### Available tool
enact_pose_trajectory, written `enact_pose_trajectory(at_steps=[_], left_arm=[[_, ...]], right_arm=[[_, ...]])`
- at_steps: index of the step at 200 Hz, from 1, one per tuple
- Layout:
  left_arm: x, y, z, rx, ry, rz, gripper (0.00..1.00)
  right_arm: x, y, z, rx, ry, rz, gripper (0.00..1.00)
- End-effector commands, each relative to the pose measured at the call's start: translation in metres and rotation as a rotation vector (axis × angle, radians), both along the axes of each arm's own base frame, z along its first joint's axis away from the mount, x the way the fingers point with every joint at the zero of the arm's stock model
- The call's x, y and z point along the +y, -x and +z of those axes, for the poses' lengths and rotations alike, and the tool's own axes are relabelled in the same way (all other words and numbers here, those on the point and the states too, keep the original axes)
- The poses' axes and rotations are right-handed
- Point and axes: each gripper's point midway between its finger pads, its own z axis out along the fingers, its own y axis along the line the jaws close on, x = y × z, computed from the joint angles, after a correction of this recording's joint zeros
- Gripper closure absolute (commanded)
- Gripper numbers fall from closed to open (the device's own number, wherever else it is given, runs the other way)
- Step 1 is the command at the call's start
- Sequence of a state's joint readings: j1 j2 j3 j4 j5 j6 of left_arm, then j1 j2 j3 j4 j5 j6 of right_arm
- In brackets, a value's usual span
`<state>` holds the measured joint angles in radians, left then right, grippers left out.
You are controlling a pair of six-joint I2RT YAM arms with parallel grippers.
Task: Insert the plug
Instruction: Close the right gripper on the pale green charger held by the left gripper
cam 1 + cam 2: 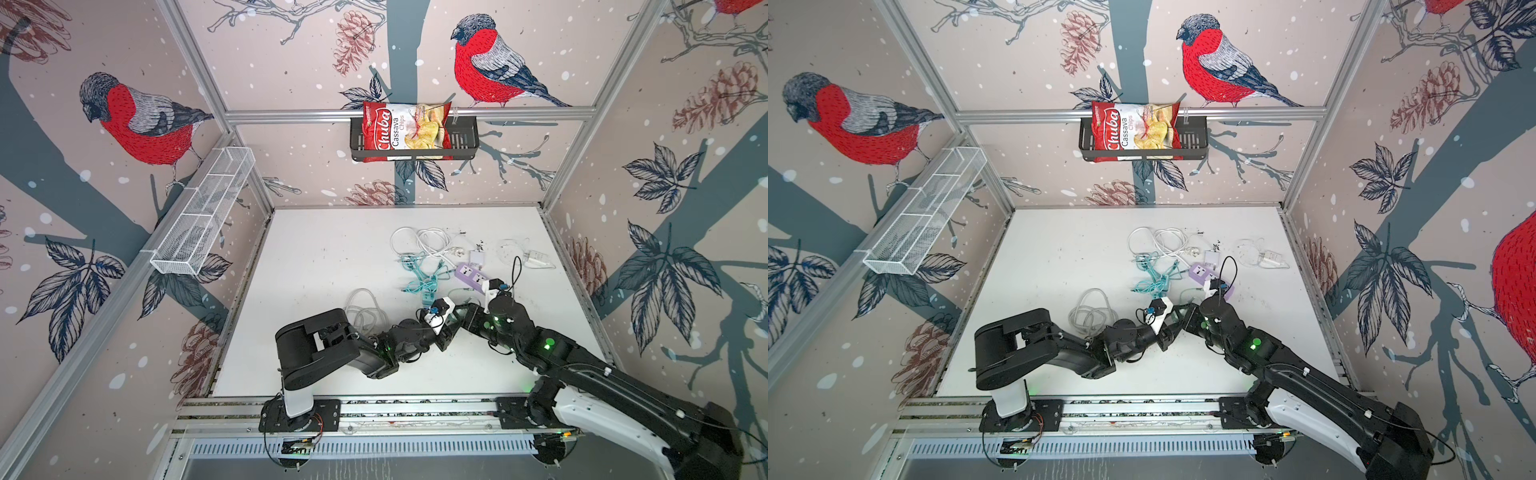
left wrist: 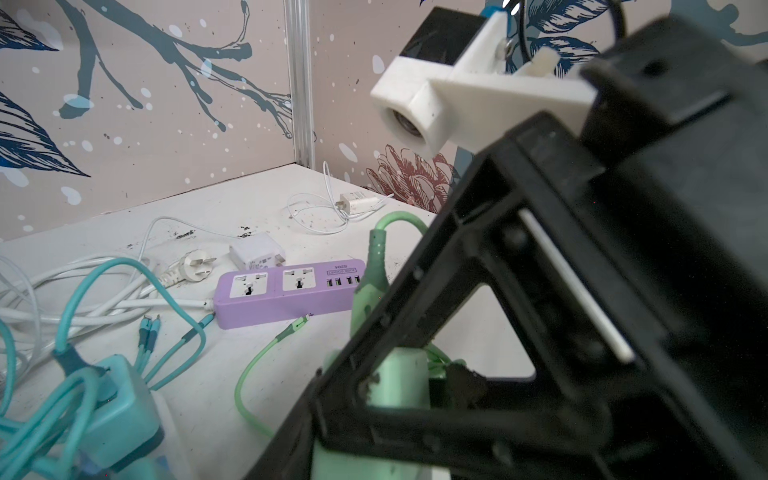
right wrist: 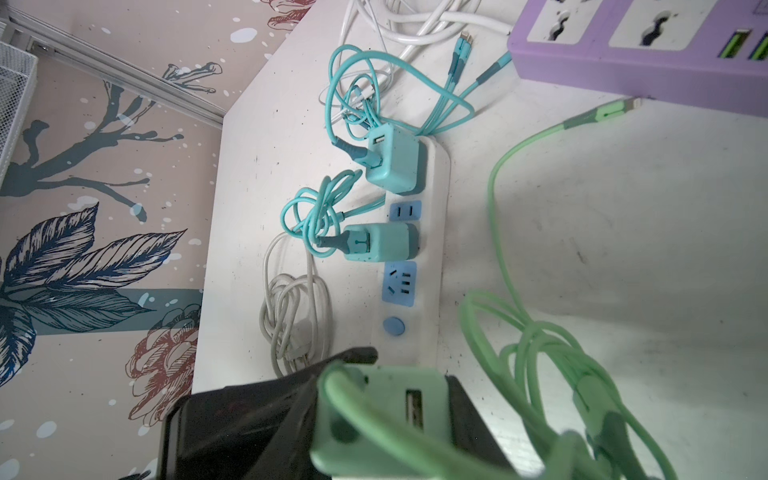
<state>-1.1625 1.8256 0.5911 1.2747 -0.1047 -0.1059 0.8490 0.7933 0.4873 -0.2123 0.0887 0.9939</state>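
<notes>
My right gripper is shut on a pale green USB charger plug. Its green cable trails over the table to the purple strip. Past the plug lies a white power strip with two teal chargers plugged in and a free blue socket. In both top views the two grippers meet tip to tip near the table's middle, the left gripper against the right gripper. The left wrist view shows the green plug behind the right gripper's black frame. The left jaws are hidden.
A purple power strip lies just beyond the grippers, with white cables and a white adapter behind it. A grey cable coil lies behind the left arm. A chips bag sits in the back-wall basket, and a wire shelf hangs on the left wall.
</notes>
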Motion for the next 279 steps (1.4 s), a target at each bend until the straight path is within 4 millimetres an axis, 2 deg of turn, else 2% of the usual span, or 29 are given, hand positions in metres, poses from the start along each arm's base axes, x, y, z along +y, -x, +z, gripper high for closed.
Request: enact_pose_trajectory(at_steps=[1,45,61,75,106,144,172,194,210,249,279], left_arm=[[-0.012,0.017,0.016,-0.011,0.068,-0.128,0.64],[-0.018,0.019,0.013,-0.009,0.043,-0.165,0.85],[-0.02,0.022,0.013,-0.008,0.043,-0.181,0.85],[-0.021,0.023,0.014,-0.004,0.054,-0.187,0.79],[-0.023,0.024,0.012,0.001,0.05,-0.198,0.77],[-0.024,0.023,0.01,-0.005,0.03,-0.199,0.98],[-0.021,0.02,0.01,-0.001,0.023,-0.186,1.0],[-0.02,0.018,0.012,0.002,0.032,-0.18,1.0],[-0.018,0.016,0.012,0.002,0.03,-0.177,1.0],[-0.01,0.01,0.013,0.004,0.022,-0.182,1.0],[0.003,0.007,0.021,0.036,0.043,-0.305,1.0]], right_arm=[[0.011,-0.002,0.019,-0.046,-0.074,0.028,0.81],[0.013,-0.001,0.021,-0.053,-0.089,0.04,0.81],[0.014,-0.001,0.022,-0.057,-0.092,0.043,0.81],[0.014,-0.002,0.023,-0.061,-0.094,0.041,0.81],[0.014,-0.002,0.026,-0.066,-0.099,0.043,0.8],[0.016,-0.001,0.029,-0.075,-0.106,0.055,0.79],[0.018,-0.001,0.031,-0.087,-0.111,0.066,0.69],[0.017,-0.002,0.034,-0.099,-0.11,0.065,0.48],[0.015,-0.003,0.038,-0.114,-0.11,0.06,0.36],[0.004,-0.004,0.053,-0.183,-0.108,0.042,0.28],[-0.008,0.004,0.07,-0.246,-0.093,0.083,0.26]])
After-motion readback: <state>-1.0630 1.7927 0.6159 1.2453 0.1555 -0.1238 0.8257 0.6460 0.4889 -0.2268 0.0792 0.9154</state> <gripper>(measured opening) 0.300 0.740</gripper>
